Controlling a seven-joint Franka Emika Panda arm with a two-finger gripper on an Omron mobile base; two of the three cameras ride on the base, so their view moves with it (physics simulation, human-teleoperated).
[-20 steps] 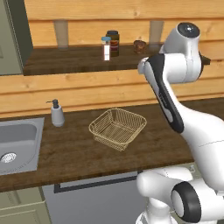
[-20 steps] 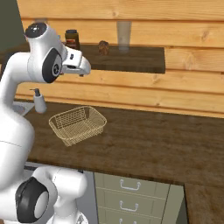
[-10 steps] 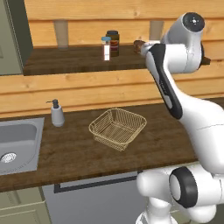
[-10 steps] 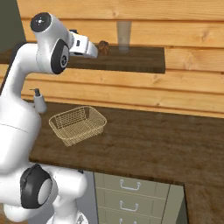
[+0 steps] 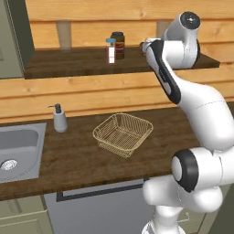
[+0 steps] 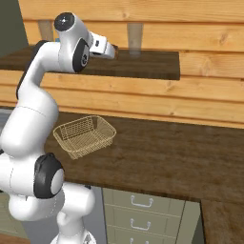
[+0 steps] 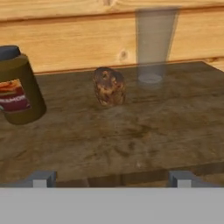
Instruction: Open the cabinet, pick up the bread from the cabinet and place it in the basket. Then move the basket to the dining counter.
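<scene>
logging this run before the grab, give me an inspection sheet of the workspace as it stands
surface: dark wood counter below; dark wood shelf above, holding the goods
job's things: bread stands on the shelf, untouched; basket sits on the counter with nothing in it
clutter: brown lidded jar left of the bread in the hand view; clear glass behind and to its right; soap dispenser by the sink
grippers: tool open at the shelf edge, facing the bread, apart from it
cables: nothing seen
surroundings: wood plank wall; drawers under the counter
</scene>
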